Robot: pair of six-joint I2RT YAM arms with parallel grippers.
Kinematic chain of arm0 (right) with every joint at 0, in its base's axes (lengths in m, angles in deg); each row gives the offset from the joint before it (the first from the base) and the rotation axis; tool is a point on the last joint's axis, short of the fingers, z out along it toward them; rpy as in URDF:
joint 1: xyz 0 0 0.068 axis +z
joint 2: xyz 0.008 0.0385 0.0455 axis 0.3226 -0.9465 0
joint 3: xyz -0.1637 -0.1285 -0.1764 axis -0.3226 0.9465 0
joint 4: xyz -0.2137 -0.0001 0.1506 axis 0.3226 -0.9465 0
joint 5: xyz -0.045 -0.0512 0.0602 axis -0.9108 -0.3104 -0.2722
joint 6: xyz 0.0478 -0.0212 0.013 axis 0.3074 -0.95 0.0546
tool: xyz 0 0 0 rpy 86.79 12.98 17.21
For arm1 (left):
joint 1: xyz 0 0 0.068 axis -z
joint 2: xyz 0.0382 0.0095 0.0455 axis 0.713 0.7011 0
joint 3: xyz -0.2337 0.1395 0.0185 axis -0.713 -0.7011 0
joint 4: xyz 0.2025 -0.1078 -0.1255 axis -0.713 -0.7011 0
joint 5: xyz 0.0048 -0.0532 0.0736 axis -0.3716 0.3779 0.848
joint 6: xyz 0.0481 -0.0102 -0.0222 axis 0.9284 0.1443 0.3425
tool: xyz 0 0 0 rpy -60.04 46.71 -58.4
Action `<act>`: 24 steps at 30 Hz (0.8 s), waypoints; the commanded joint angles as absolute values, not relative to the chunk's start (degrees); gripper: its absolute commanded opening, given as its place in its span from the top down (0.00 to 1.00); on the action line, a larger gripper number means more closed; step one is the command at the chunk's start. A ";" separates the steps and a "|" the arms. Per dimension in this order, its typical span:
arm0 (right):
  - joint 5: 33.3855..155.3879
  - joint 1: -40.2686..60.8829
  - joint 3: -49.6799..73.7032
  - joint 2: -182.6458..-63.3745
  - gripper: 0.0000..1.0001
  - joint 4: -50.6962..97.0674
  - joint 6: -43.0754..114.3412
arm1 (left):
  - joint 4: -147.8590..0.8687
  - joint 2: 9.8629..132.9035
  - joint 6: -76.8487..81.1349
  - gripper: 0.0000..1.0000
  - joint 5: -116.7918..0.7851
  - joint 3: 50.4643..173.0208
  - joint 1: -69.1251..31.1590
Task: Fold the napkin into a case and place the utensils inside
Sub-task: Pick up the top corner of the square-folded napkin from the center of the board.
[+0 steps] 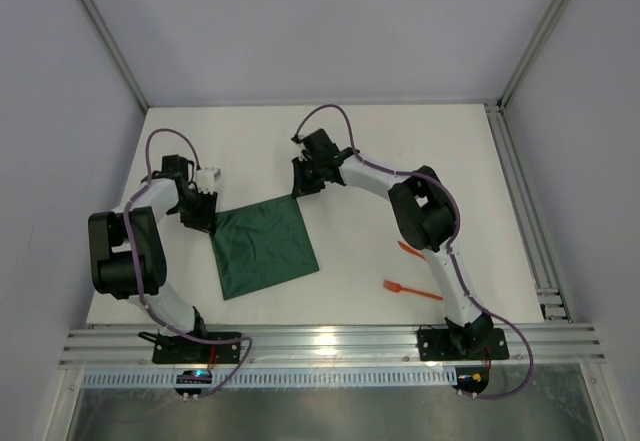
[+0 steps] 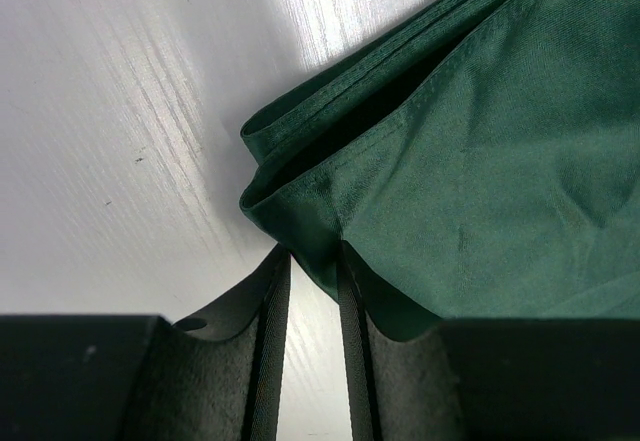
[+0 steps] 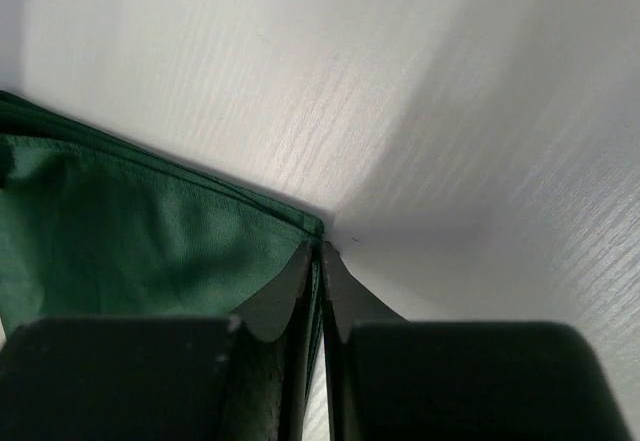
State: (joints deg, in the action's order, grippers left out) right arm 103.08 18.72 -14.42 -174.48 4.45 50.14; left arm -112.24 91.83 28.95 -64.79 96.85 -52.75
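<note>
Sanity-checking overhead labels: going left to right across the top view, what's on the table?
left gripper → napkin → right gripper, at the napkin's far right corner → orange utensils, whose spans overlap, so they are not ordered between themselves.

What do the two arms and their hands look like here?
Both the left arm and right arm have bulky black joint housings joined by white links, with a purplish cable looping along each. The left hand and right hand have flat matte-black fingers tapering to thin tips.
</note>
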 commanded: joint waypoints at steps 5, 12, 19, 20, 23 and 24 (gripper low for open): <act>104.59 19.24 -16.68 -174.38 0.96 4.97 50.44 | -110.32 91.43 29.54 0.73 -65.83 96.61 -52.95; 103.89 19.68 -16.07 -171.13 0.96 5.59 49.83 | -110.58 91.08 29.63 0.73 -65.74 96.70 -53.04; 103.62 19.94 -16.33 -170.42 0.86 5.32 49.30 | -110.58 90.64 29.89 0.71 -65.48 96.79 -53.04; 103.62 20.03 -16.42 -170.86 0.84 5.15 49.30 | -110.49 90.46 29.72 0.71 -65.21 96.79 -52.95; 103.88 20.03 -16.68 -171.74 0.82 5.15 49.38 | -110.40 90.02 29.81 0.71 -64.86 96.70 -53.04; 103.80 20.03 -16.68 -172.00 0.79 5.24 49.47 | -110.49 89.93 29.89 0.71 -64.95 96.70 -52.95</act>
